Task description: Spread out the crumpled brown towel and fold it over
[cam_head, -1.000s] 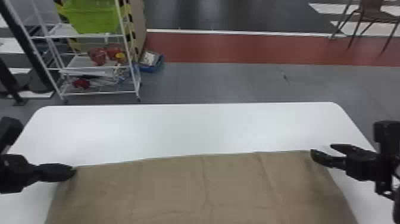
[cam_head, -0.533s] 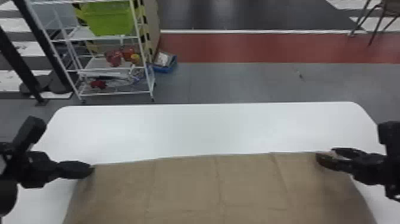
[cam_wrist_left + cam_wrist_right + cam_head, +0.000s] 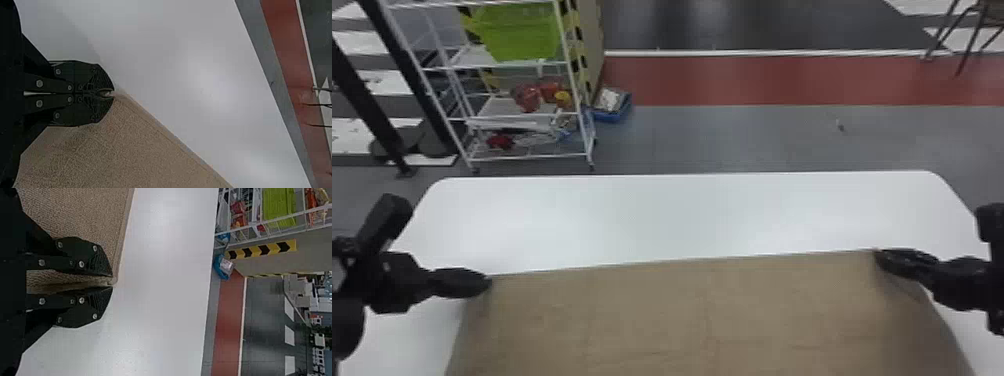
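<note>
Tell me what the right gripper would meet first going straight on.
Past the towel corner it holds, the right gripper would probably meet the white table first, though its height is unclear.

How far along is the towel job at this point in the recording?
Spreading looks mostly done: the brown towel lies broad, with only faint creases, and its far edge runs nearly straight. In hand: the left gripper and right gripper each hold a far corner between their fingers. Left, it seems: the fold, as that edge is at the far side. The near edge is out of view.
</note>
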`<state>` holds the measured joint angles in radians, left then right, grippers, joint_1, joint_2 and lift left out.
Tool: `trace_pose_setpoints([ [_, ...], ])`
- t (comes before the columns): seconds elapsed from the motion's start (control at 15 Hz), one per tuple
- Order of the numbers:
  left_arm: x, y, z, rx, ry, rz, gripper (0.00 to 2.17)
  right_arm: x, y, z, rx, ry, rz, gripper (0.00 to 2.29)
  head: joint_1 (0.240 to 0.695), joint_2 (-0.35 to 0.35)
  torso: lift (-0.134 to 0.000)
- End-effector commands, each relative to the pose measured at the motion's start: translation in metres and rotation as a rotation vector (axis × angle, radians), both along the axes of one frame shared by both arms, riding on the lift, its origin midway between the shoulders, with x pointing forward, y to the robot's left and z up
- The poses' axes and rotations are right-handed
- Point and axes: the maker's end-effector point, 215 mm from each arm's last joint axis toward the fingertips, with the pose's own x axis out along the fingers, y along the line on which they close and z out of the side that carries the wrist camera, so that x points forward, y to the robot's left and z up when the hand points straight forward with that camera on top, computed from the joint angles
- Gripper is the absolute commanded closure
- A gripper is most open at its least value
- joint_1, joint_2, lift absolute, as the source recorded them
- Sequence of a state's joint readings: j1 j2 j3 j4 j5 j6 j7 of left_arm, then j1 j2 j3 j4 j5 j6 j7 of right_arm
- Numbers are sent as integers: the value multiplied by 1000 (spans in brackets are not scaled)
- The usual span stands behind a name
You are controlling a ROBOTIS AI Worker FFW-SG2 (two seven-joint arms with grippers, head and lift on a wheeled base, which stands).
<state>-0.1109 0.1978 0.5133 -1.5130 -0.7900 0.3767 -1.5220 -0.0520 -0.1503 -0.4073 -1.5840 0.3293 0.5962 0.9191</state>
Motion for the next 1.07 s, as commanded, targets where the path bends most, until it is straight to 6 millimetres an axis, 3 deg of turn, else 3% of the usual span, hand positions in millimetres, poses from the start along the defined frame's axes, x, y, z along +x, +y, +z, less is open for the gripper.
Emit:
trace_pose_setpoints([
  [0.0, 6, 2, 3, 7, -14, 8, 1372, 6, -3, 10, 3, -23, -6, 1190, 695, 30, -122],
  [0.07, 10, 2, 4, 12, -24, 15, 1372, 7, -4, 12, 0, -25, -9, 1386, 695, 30, -122],
  [0.33, 24, 7, 12, 15, -63, 44, 1372, 12, -13, 31, 9, -66, -26, 1382, 695, 27, -122],
  [0.53, 23, 18, 23, 8, -98, 60, 1372, 10, -17, 75, 46, -149, 0, 1382, 695, 26, -122],
  [0.8, 0, 36, 33, 30, -177, 28, 1372, -44, 6, 94, -13, -181, 187, 1369, 695, 45, -122],
  [1.0, -16, 44, 37, 28, -230, 8, 1372, -83, 25, 81, -151, -192, 371, 1369, 695, 95, -122],
])
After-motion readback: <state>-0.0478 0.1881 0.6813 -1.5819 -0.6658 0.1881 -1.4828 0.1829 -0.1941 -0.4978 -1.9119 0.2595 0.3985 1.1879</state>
